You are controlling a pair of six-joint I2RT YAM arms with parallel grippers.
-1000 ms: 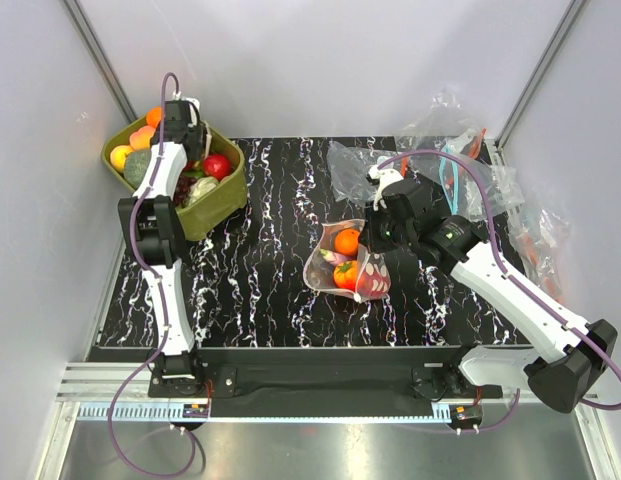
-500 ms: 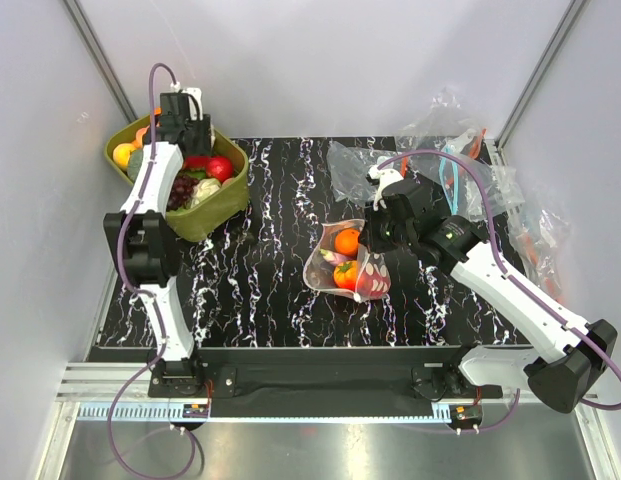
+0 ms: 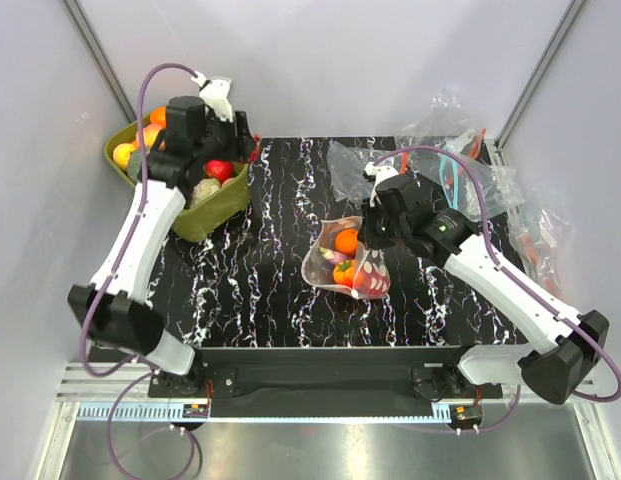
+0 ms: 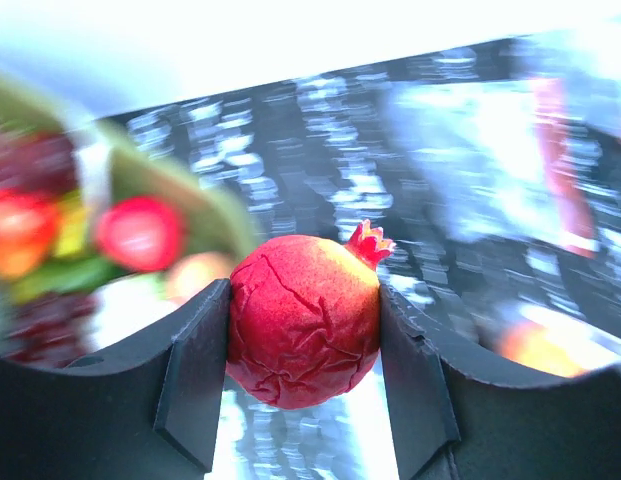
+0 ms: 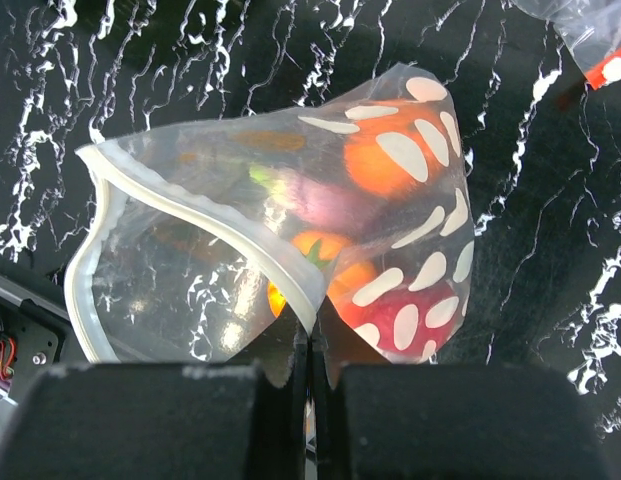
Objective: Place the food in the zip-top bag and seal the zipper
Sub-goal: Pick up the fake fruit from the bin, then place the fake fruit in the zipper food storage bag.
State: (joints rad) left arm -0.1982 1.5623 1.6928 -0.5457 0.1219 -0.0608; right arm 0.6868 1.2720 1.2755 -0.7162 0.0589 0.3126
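My left gripper [image 4: 302, 380] is shut on a red pomegranate [image 4: 302, 320], held in the air; in the top view it [image 3: 240, 140] is above the right rim of the olive-green tub [image 3: 205, 215]. My right gripper [image 5: 310, 345] is shut on the rim of the white-dotted clear bag [image 5: 390, 230], holding its mouth open over the table; the white zipper strip [image 5: 205, 215] curves to the left. The bag [image 3: 347, 262] holds orange, purple and red food pieces. More food [image 3: 218, 169] lies in the tub.
Several clear undotted bags [image 3: 440, 150] with blue and orange strips lie crumpled at the back right. The black marbled table [image 3: 260, 260] lies between the tub and the dotted bag. White walls close in the sides.
My left arm has lifted out of the tub and swung right, now carrying the pomegranate. The right gripper and the dotted bag have shifted only slightly.
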